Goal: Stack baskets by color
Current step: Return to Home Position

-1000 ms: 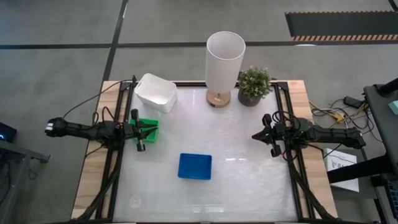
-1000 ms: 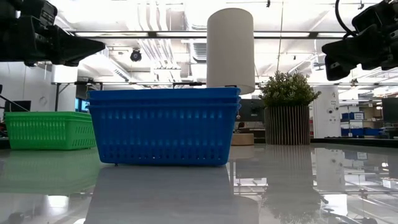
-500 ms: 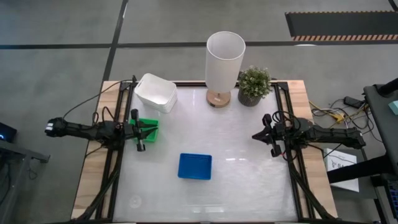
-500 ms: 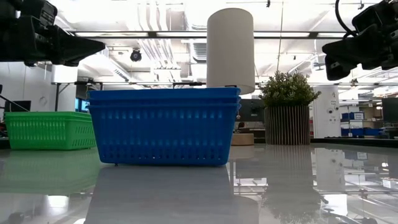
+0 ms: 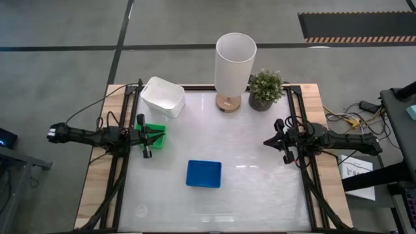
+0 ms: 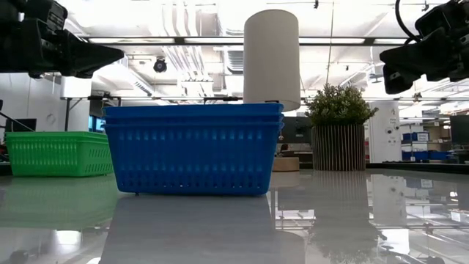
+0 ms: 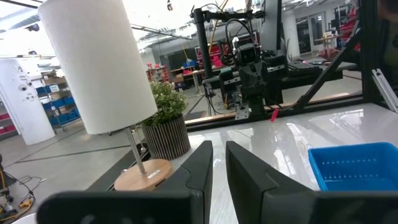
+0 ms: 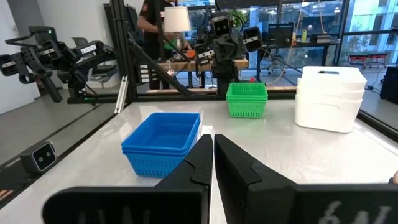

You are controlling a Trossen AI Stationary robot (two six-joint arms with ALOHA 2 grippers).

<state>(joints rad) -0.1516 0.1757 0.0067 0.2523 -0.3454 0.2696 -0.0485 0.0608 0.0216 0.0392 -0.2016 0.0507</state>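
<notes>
Left gripper (image 5: 151,136) is hanging at the table's (image 5: 260,195) left edge. Its fingers are drawn together with only a slit between them, and it is gripping nothing. The green basket stack (image 5: 156,133) is sitting directly under its tips, well below them in the low view, with no contact.

Right gripper (image 5: 270,142) is hanging at the right edge, pointing inward. Its fingers are pressed together and it is carrying nothing.

The blue basket stack (image 5: 203,173) is resting on the front centre of the table. It is between the two grippers, well apart from both and nearer the camera in the low view. The white basket stack (image 5: 162,96) is sitting at the rear left corner, behind the green stack and clear of the left gripper.

The lamp (image 5: 234,62) and plant (image 5: 265,88) are standing along the rear edge.
</notes>
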